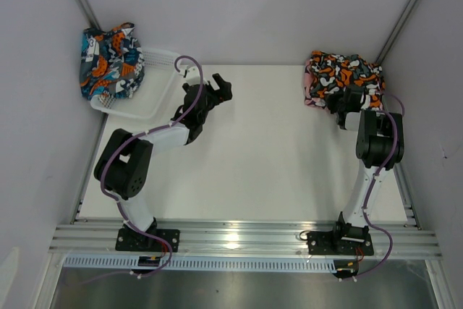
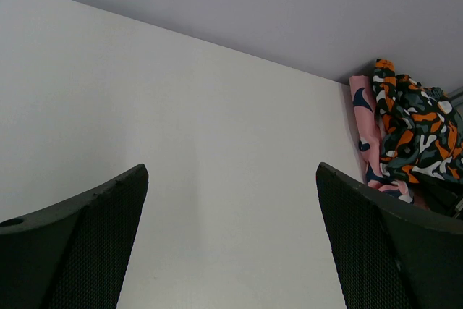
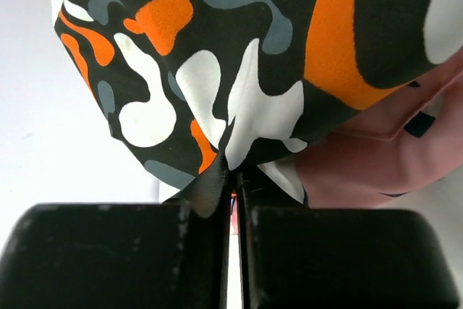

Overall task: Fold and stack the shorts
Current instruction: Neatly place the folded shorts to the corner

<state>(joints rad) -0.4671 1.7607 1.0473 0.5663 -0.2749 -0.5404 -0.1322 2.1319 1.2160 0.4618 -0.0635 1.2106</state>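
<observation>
- The teal-navy shorts (image 1: pixel 108 61) are seen bunched at the far left corner, lying over the far end of the white mesh basket (image 1: pixel 158 92), which is tilted across the table's left edge.
- The left gripper (image 1: pixel 215 96) is held above the table (image 1: pixel 260 157), just to the right of the basket, with nothing between its fingers (image 2: pixel 87 244). Its jaws are spread wide, and only bare tabletop is framed between them in the left wrist view.
- The middle of the table is crossed by neither arm. The two arms are kept well apart.
- The black shorts (image 1: pixel 346 72) are piled at the far right corner, on top of the pink shorts (image 1: pixel 311 86). A pink edge is left showing on the pile's left and near sides.
- The right gripper (image 3: pixel 233 193) is placed at the near edge of this pile. Its jaws are pressed almost together, and a fold of the black shorts' hem is pinched between them. The pink shorts are seen just beside the fingers, to the right, but are not gripped.
</observation>
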